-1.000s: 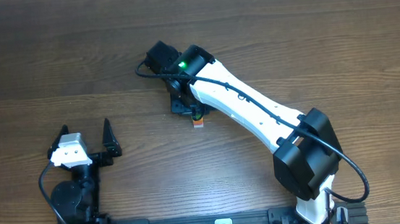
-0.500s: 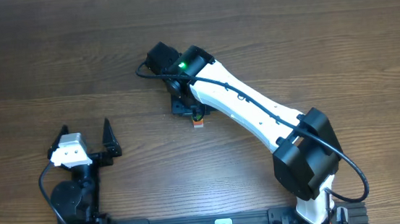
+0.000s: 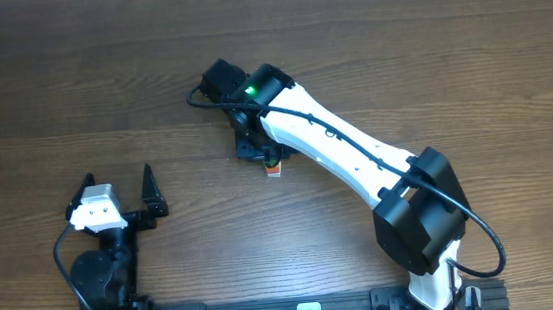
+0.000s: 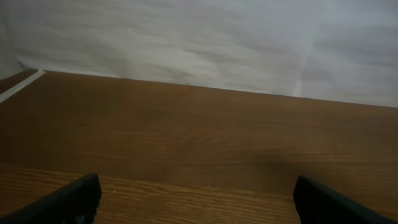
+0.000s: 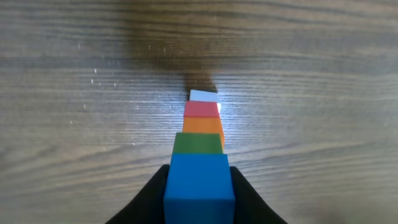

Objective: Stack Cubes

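Now the right tool [image 5: 199,182] clamps the blue cube [image 5: 199,174] atop the stack [image 5: 200,132], the left tool [image 3: 118,178] gaping wide.

Top view: even overhead light, table [image 3: 49,75] mid-bright. Right wrist: broad dark shadow on the wood past the cube stack [image 5: 200,134], glare patch beside its white cube [image 5: 203,96]; blue cube [image 5: 199,177] flatly lit. Left wrist: dimmer, my fingers [image 4: 74,199] black.

Plain brown wood-grain table [image 3: 69,73], nothing fancy. One stack of cubes [image 5: 200,134] is stood on it. Only the white cube [image 5: 203,96] at the bottom is set directly on the wood, and the blue cube [image 5: 199,180] is placed topmost. A dark shadow is thrown just past the white cube.
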Robot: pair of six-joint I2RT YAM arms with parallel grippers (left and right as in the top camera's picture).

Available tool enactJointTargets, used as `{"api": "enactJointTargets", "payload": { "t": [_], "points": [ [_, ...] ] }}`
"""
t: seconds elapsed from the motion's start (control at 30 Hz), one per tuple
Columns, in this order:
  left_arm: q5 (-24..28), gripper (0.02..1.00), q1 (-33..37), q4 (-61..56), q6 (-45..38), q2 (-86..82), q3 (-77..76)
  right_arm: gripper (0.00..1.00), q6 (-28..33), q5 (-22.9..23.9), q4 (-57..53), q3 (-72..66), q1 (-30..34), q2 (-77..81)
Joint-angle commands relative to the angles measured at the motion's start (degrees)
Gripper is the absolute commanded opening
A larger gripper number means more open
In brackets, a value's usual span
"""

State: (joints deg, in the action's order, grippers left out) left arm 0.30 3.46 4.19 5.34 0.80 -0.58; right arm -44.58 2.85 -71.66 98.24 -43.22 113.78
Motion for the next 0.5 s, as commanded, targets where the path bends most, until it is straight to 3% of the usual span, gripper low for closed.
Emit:
{"api": "enactJointTargets", "payload": {
  "t": [0.03, 0.23, 0.33, 0.5],
  "points": [
    [0.76, 1.000, 0.31, 0.17, -0.63, -0.42, 0.24, 0.457, 0.07, -0.26, 0.11, -0.52, -0.28, 1.64],
    [0.76, 1.000, 0.31, 0.17, -0.63, -0.42, 0.24, 0.717, 0.07, -0.24, 0.11, -0.52, -0.28, 1.64],
    [0.76, 1.000, 0.31, 0.17, -0.63, -0.42, 0.24, 0.991, 0.07, -0.24, 0.09, -0.52, -0.28, 1.64],
    [0.76, 1.000, 0.31, 0.17, -0.61, -0.42, 0.24, 0.991, 0.13, -0.22, 0.00, -0.52, -0.28, 1.62]
  ]
}}
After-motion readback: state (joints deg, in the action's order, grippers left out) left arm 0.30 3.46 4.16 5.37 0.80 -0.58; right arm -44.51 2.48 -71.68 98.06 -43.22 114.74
